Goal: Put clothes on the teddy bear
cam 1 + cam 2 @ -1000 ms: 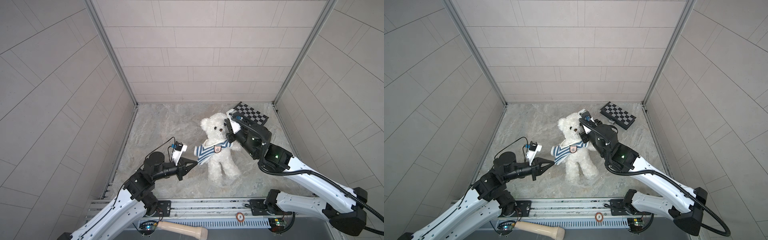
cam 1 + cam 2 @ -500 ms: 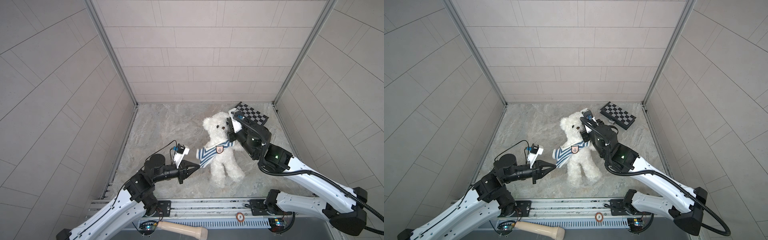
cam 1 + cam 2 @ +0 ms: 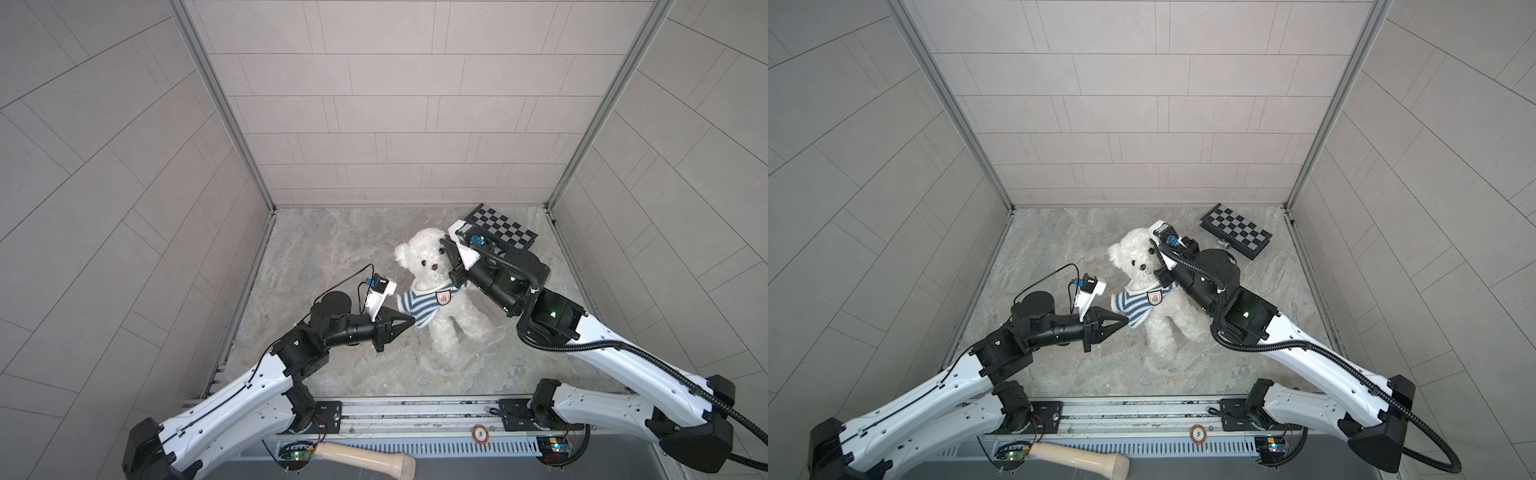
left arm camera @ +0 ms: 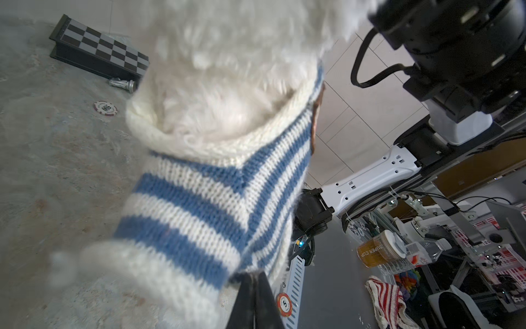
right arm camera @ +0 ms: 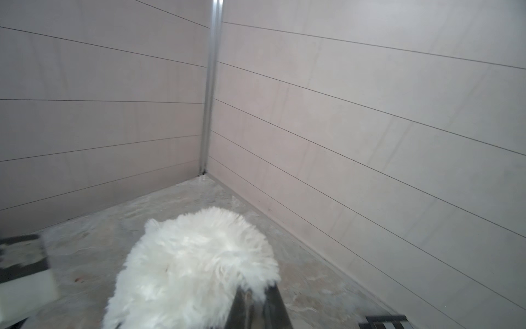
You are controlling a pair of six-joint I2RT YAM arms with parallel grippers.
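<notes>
1. Bear (image 3: 432,266) sits mid-frame, shirt (image 3: 419,305) around its chest; my right pincer (image 5: 257,302) is clamped in its fur.
2. My left pincer (image 3: 410,321) meets the shirt's edge, jaws nearly together; whether it grips, I cannot tell.
3. I'd tug gently toward the legs.

The whole floor (image 3: 332,249) is overlooked from high in front in both top views. The teddy bear (image 4: 227,57) is framed closely from each wrist.

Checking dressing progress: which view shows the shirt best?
A top view. In both top views the shirt's front shows on the bear, badge included. The left wrist view gives only a close, partly blurred stretch of stripes and collar. The right wrist view shows just bear fur, no shirt.
</notes>
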